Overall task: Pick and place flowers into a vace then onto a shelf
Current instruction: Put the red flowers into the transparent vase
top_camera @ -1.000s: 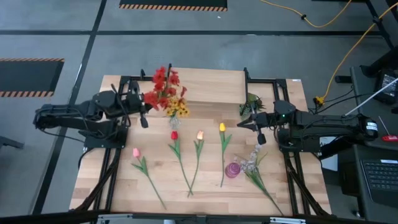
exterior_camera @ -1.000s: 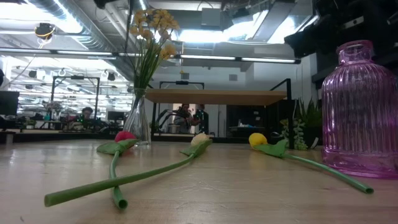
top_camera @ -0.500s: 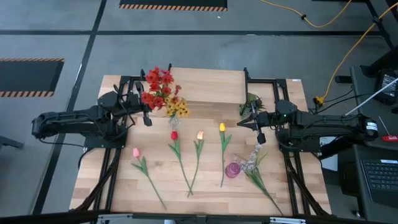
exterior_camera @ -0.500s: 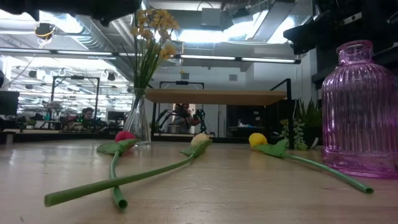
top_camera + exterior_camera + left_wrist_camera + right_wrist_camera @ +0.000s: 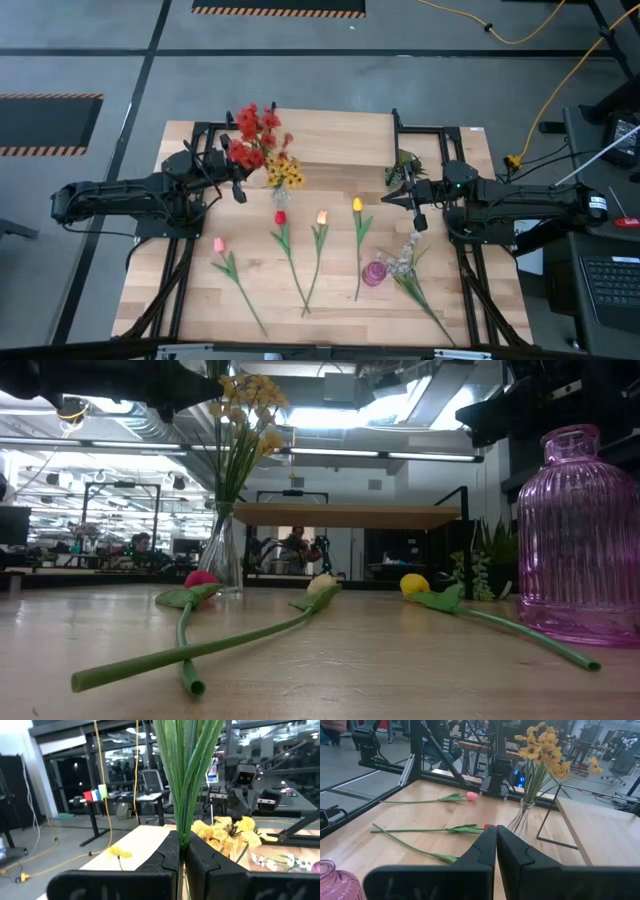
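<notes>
Red spray (image 5: 252,135) pinched by its stems in left fingers (image 5: 181,851) just beside clear vase (image 5: 221,556) of yellow blooms, seemingly for insertion; right fingers (image 5: 496,840) pressed together, empty; four tulips (image 5: 281,218), one white spray (image 5: 405,262), one purple vase (image 5: 580,540) on counter (image 5: 330,300).

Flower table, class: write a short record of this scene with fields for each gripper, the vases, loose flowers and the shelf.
left gripper: shut on red spray stems, raised beside the clear vase
right gripper: shut, empty, waiting on the right side
clear vase: holds yellow spray
pink vase: empty
loose tulips: four lying flat
shelf: nothing on top
</notes>
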`<action>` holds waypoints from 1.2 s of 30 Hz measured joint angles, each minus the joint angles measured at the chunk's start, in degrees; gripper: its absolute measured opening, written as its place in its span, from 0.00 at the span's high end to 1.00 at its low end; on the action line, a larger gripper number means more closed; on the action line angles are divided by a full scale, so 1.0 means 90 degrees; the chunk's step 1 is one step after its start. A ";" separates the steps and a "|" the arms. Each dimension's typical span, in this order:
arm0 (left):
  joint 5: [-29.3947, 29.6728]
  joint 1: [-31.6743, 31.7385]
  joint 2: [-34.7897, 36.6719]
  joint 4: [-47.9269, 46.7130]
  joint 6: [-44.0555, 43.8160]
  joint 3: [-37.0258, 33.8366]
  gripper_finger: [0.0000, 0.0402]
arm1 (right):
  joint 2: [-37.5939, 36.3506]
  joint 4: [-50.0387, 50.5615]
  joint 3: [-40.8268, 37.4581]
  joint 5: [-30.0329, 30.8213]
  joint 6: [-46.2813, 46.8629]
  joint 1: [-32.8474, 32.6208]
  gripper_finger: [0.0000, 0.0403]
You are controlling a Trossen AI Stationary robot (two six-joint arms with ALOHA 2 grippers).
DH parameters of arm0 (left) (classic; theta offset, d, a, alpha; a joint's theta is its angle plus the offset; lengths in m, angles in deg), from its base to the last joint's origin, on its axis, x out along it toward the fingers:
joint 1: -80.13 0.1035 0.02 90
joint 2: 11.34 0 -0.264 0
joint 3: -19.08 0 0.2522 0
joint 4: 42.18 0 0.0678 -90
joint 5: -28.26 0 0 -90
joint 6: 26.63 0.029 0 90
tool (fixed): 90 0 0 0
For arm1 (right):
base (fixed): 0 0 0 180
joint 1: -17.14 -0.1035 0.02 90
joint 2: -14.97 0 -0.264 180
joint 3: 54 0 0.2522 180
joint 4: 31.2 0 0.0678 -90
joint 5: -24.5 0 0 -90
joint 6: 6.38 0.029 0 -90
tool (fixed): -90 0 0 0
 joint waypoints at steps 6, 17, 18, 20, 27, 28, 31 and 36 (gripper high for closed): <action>0.0210 0.0000 0.0002 0.0005 -0.0378 0.0000 0.99 | 0.0000 0.0002 0.0002 0.0000 0.0000 0.0000 0.96; 0.0621 0.0000 -0.0397 0.0001 -0.0680 0.0002 0.99 | 0.0000 0.0005 0.0002 0.0000 0.0000 0.0000 0.96; 0.0660 0.0000 -0.0452 0.0000 -0.0732 0.0002 0.99 | 0.0000 0.0006 0.0002 0.0000 0.0000 0.0000 0.96; 0.0702 0.0000 -0.0545 -0.0002 -0.0863 0.0002 0.99 | 0.0000 0.0007 0.0002 0.0000 0.0000 0.0000 0.96; 0.0749 0.0000 -0.0580 0.0605 -0.0752 0.0003 0.99 | 0.0000 0.0007 0.0002 0.0000 0.0000 0.0000 0.96; 0.0742 0.0000 -0.0526 0.0755 -0.0661 0.0004 0.99 | 0.0000 0.0007 0.0002 0.0000 0.0000 0.0000 0.96; 0.0551 0.0000 -0.0336 0.0926 -0.0547 0.0012 0.99 | 0.0000 0.0033 0.0002 0.0000 0.0015 0.0000 0.96; 0.0493 -0.0002 -0.0216 0.0354 -0.0858 0.0012 0.99 | 0.0002 0.0104 0.0002 0.0000 0.0017 0.0000 0.96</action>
